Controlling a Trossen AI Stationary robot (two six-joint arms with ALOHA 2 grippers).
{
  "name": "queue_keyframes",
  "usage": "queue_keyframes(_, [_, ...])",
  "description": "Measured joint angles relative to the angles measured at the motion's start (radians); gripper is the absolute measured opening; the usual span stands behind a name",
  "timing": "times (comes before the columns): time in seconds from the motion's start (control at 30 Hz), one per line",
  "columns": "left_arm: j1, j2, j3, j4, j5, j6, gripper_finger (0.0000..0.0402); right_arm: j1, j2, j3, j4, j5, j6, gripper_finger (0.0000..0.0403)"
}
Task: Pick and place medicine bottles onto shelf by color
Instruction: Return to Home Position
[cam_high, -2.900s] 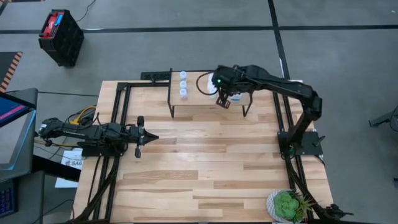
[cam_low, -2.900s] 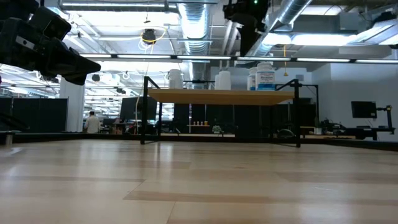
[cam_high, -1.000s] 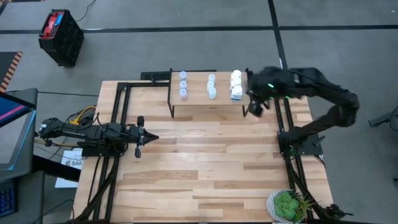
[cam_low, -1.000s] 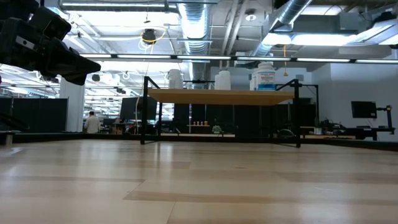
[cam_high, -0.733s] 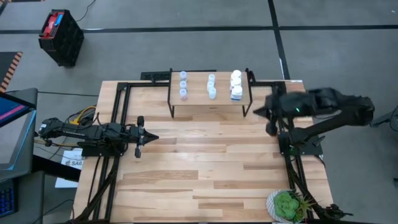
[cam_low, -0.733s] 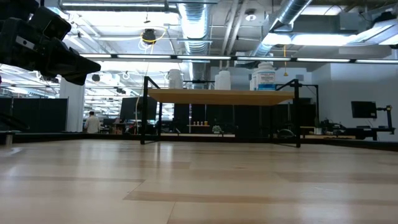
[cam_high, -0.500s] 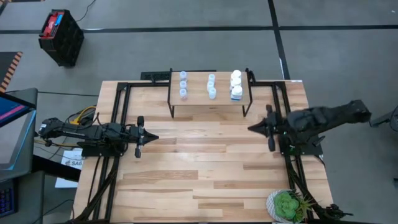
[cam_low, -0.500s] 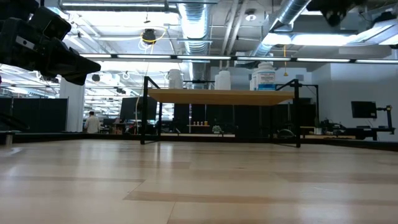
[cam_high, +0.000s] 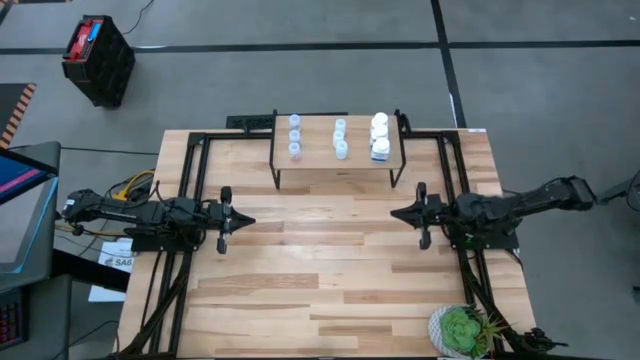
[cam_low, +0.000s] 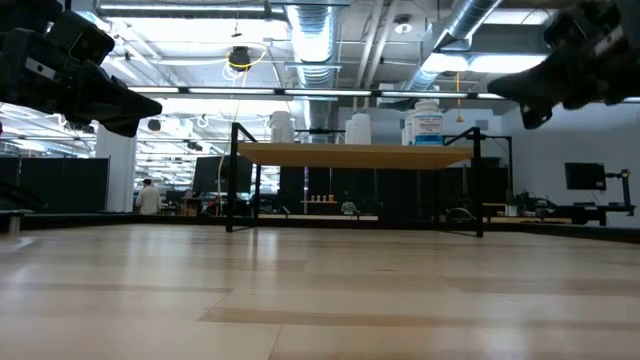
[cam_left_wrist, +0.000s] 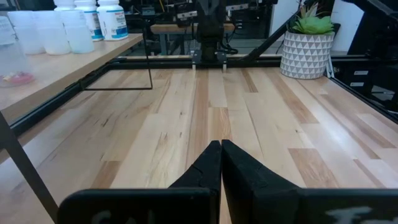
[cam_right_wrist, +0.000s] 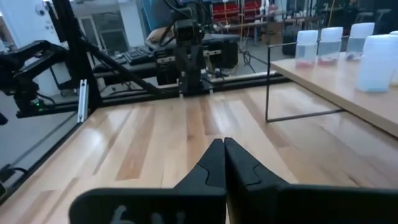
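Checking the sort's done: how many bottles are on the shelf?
9: three bottles at the shelf's left end, three in the middle, three white ones at the right; others may be hidden.

Matte black, boxy shells are covering the left arm (cam_high: 150, 215) and right arm (cam_high: 510, 205), tapering into the pointed left end effector (cam_high: 246, 220) and right end effector (cam_high: 393, 213), with yellow cables (cam_high: 128, 185) trailing at middle left.

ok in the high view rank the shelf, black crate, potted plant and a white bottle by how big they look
1. shelf
2. black crate
3. potted plant
4. white bottle, smallest by far
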Motion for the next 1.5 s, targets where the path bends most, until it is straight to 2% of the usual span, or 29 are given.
queue_keyframes(0.27, [0.000,0.000,0.000,0.000,0.000,0.000,0.0000,-0.071,-0.104,-0.069,-0.003,-0.071,-0.064,0.0007])
queue_keyframes(0.47, [0.000,0.000,0.000,0.000,0.000,0.000,0.0000,-0.080,-0.214,-0.069,-0.205,-0.093,-0.076,0.0007])
queue_keyframes(0.6, [0.000,0.000,0.000,0.000,0.000,0.000,0.0000,-0.080,-0.251,-0.069,-0.248,-0.091,-0.067,0.0007])
queue_keyframes(0.77, [0.000,0.000,0.000,0.000,0.000,0.000,0.0000,-0.080,-0.253,-0.069,-0.249,-0.090,-0.067,0.0008])
queue_keyframes(1.1, [0.000,0.000,0.000,0.000,0.000,0.000,0.0000,-0.080,-0.250,-0.069,-0.254,-0.087,-0.066,0.0036])
queue_keyframes(1.5, [0.000,0.000,0.000,0.000,0.000,0.000,0.0000,-0.080,-0.250,-0.070,-0.257,-0.085,-0.066,0.0038])
